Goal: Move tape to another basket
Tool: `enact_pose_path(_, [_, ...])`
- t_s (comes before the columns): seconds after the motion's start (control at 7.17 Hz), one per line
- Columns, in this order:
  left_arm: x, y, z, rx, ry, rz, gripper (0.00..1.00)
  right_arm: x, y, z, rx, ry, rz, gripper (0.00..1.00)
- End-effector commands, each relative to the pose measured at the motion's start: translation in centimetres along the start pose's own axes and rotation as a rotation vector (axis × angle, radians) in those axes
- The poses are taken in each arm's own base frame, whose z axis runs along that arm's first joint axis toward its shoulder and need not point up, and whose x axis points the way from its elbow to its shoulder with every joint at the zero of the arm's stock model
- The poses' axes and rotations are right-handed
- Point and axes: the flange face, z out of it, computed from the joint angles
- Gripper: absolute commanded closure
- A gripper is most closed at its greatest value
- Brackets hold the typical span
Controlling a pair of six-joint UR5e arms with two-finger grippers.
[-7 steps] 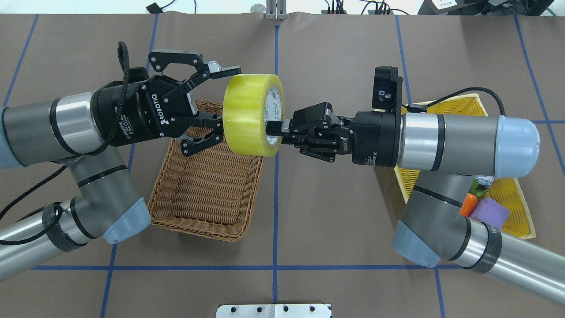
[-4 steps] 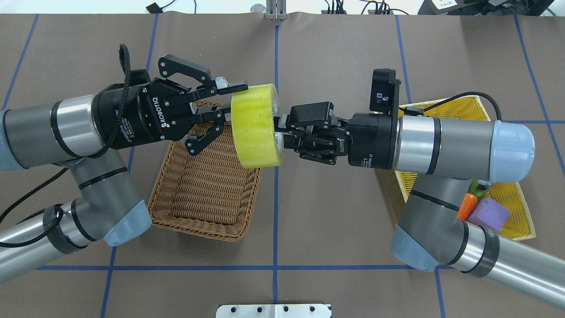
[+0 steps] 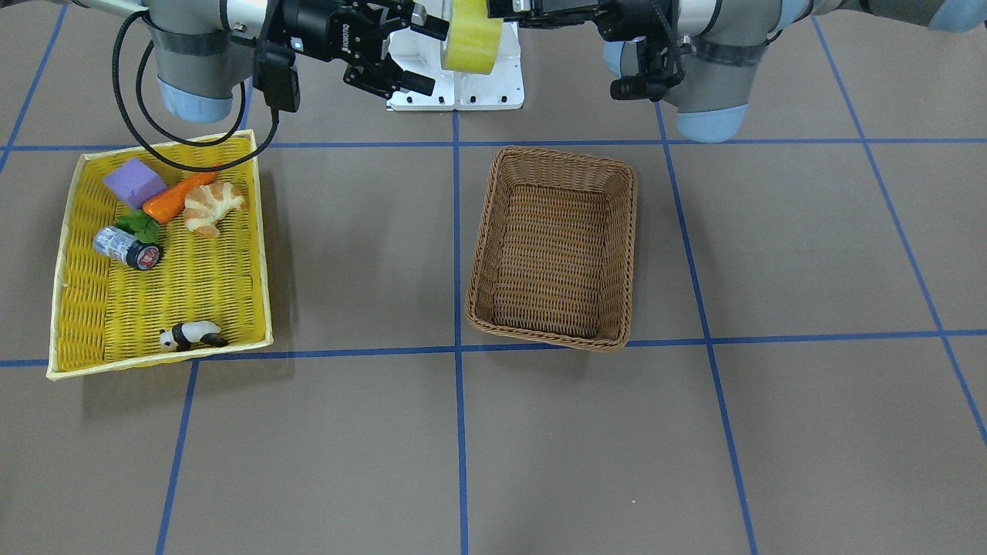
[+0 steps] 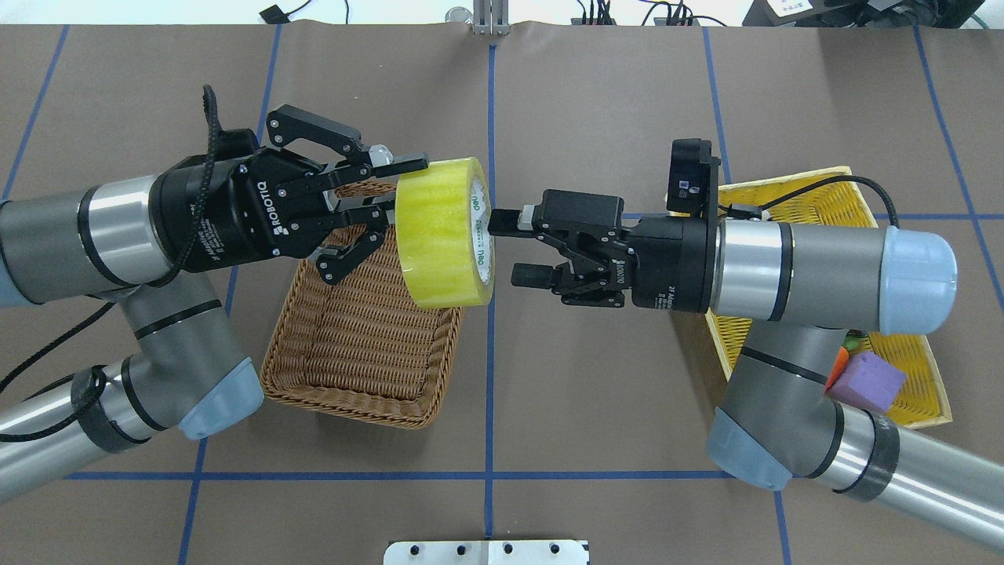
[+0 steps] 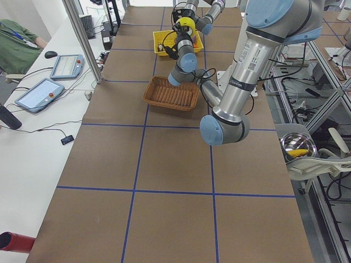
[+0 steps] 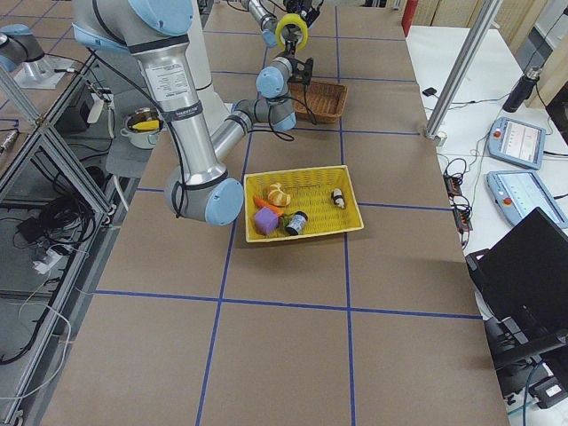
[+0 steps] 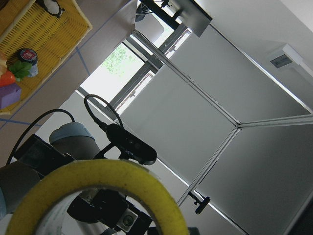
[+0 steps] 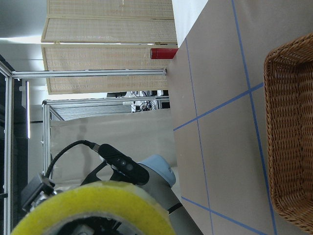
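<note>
Glossy translucent tape (image 4: 441,235) — rough woven wicker basket (image 4: 353,373), matt table (image 4: 612,408).

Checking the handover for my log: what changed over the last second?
The right claw let go of the tape, opened and drew back toward its own side. The left claw closed on the roll's wall and now holds it alone. The wicker basket stayed put.
</note>
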Motion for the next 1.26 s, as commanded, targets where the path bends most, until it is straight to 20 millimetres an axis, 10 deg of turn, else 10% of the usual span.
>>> enact_pose_path(0.0, [-0.8,-0.9,-1.9,0.008,-0.007,0.016,1.0,2.2,-2.0,-4.3,-0.005,0.037,-0.071,0.0])
enact_pose_path(0.56, [-2.9,-4.1,-0.6,0.182,-0.337,0.445,1.0,2.0,-20.0,-17.3,0.056,0.416,-0.286,0.0])
enact_pose_path(1.12, [-3.3,-6.2,1.9,0.378,-0.849,0.643,1.0,-2.9,-30.4,-30.5,0.224,0.83,-0.529,0.0])
